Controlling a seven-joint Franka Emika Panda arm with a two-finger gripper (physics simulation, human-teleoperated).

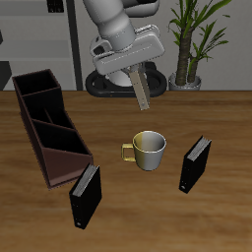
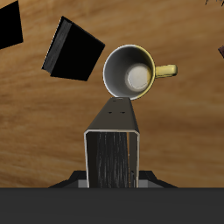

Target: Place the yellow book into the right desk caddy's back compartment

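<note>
My gripper point(image 1: 136, 75) is shut on the yellow book point(image 1: 142, 94), which hangs upright from it high above the table, behind the mug. In the wrist view the gripper point(image 2: 112, 178) grips the book point(image 2: 114, 140) by its end, with the mug directly beyond it. The right desk caddy point(image 1: 54, 138) is a long dark maroon box lying well off to the side of the gripper. Its back compartment point(image 1: 36, 91), the square tall-walled end, is the section farthest from the table's front edge. Only a corner of the caddy shows in the wrist view.
A yellow-handled mug point(image 1: 148, 149) point(image 2: 131, 73) stands mid-table below the gripper. One black book point(image 1: 87, 195) stands by the caddy's low end near the front edge. Another black book point(image 1: 194, 162) point(image 2: 73, 50) stands on the mug's other side. A potted plant point(image 1: 192, 44) stands at the back.
</note>
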